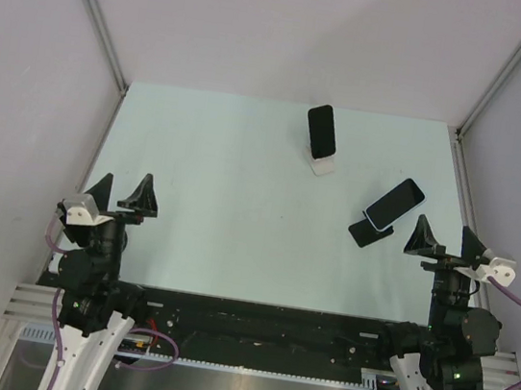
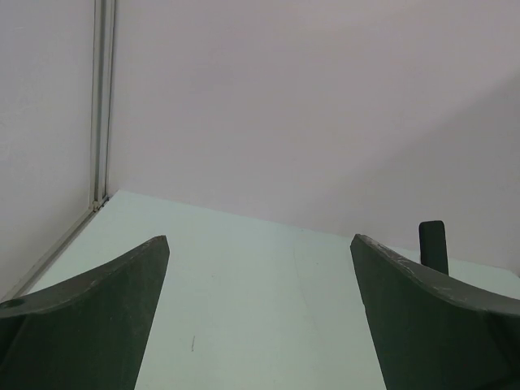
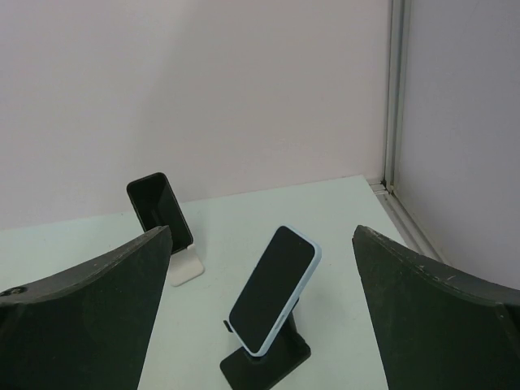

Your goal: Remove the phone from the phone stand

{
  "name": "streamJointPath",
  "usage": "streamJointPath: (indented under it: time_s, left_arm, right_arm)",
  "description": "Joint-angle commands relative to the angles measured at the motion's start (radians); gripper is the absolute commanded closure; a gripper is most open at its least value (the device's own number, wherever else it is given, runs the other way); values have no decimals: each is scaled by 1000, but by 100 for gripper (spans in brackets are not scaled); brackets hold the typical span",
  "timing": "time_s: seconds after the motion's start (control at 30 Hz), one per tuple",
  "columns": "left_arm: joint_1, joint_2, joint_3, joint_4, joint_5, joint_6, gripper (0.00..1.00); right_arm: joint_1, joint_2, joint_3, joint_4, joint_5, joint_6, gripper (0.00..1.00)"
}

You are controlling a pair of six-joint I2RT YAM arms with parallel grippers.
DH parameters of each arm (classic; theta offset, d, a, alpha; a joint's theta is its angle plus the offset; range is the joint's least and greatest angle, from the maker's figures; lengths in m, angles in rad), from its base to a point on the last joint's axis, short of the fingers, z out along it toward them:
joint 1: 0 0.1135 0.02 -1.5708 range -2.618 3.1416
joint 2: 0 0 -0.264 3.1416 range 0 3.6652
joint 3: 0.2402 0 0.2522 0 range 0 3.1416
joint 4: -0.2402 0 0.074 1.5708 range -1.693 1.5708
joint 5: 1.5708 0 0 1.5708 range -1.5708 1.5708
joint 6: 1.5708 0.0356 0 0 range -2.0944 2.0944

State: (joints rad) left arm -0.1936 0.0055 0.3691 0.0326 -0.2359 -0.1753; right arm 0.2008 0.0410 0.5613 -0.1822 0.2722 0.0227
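Observation:
A phone in a pale blue case [image 1: 394,201] [image 3: 272,289] leans on a black phone stand [image 1: 370,234] [image 3: 264,359] at the right of the table. A second, black phone [image 1: 322,131] [image 3: 159,210] leans on a white stand [image 1: 322,168] [image 3: 185,266] at the back middle; its top edge shows in the left wrist view [image 2: 433,245]. My right gripper [image 1: 447,243] [image 3: 260,313] is open and empty, just right of the black stand. My left gripper [image 1: 123,195] [image 2: 260,321] is open and empty, at the near left, far from both phones.
White walls with metal corner rails [image 1: 97,12] enclose the pale green table [image 1: 221,199] on three sides. The arm bases and cables [image 1: 153,340] lie along the near edge.

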Motion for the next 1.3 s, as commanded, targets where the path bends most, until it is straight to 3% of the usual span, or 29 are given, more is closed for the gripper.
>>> streamJointPath:
  time_s: [0.0,0.33,0.87,1.27]
  left_arm:
    - [8,-145,33,12,-29,-29,0]
    - [8,-107,76,-25,-2,-75,0]
    - [6,243,511,-623,-115,-161,0]
    - [8,474,797,-1006,-400,-219,0]
  right_arm:
    - [-3,-12,40,9,12,-6,0]
    - [14,-10,35,-3,44,8,0]
    - [109,-12,31,-13,61,10,0]
    - [160,-12,34,-22,58,14,0]
